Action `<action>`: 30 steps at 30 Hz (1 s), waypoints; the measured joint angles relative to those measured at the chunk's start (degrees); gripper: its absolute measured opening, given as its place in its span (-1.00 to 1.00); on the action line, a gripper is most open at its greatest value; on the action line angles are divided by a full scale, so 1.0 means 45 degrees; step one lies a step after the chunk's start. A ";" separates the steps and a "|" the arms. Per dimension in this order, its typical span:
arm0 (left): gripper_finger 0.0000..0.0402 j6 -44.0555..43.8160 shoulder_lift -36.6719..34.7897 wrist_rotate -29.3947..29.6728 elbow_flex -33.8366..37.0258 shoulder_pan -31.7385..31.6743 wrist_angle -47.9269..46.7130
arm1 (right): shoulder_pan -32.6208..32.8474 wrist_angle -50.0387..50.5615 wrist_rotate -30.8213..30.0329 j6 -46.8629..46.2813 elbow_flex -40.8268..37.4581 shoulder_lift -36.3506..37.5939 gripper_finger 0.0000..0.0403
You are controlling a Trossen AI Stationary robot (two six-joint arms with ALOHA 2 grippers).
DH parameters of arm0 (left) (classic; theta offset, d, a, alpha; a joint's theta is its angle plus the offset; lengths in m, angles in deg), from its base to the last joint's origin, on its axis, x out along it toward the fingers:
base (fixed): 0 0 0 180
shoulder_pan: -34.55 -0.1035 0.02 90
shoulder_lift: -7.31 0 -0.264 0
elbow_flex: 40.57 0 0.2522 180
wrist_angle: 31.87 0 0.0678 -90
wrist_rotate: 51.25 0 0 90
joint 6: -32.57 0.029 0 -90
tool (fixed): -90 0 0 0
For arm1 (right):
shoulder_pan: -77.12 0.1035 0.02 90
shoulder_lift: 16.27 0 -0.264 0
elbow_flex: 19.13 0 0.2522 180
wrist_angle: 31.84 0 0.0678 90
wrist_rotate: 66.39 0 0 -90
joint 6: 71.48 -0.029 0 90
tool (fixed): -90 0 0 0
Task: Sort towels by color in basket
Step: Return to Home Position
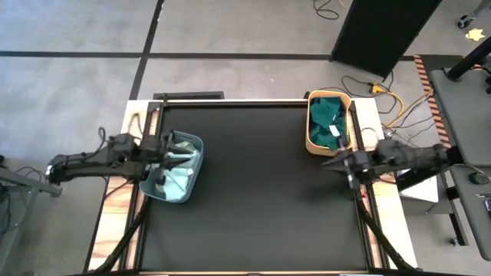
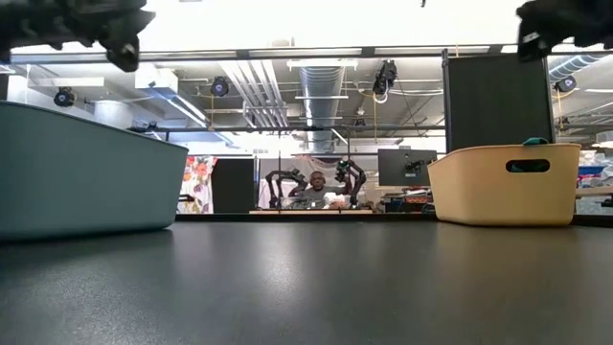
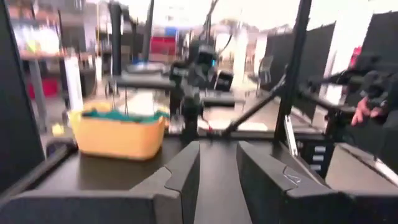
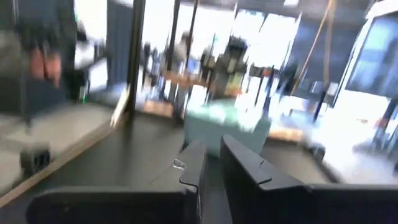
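Towels (image 1: 181, 175) are in neither grip. Left fingers (image 3: 186, 171), slightly parted and empty, hang over the blue bin (image 1: 202, 152) holding the pale mint ones. Right fingers (image 4: 245, 165), narrowly parted and empty, hover just beside the orange bin (image 1: 310, 132) of teal cloth (image 1: 326, 115). From desk (image 1: 253, 207) level, both bins' walls hide most of what's inside.

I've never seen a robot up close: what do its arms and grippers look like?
The left arm and right arm are slim, dark, jointed limbs with thin black cables looping beside them. The left gripper ends in two flat, dark, angular fingers. The right gripper is dark too. I can read no markings.
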 joint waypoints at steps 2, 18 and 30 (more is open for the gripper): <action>-0.54 0.0159 -0.1153 -0.0047 0.0436 0.0000 -0.0012 | -0.0005 -0.0046 -0.0011 -0.0068 -0.0426 0.1237 -0.81; -0.54 -0.0514 -0.3745 -0.0622 0.4038 0.0177 0.2615 | -0.0176 -0.5034 0.0650 -0.2873 -0.3794 0.1108 -0.81; -0.54 -0.0388 -0.3657 0.0355 0.4113 0.0185 0.1757 | -0.0175 -0.4293 0.0668 -0.2845 -0.3798 0.0903 -0.81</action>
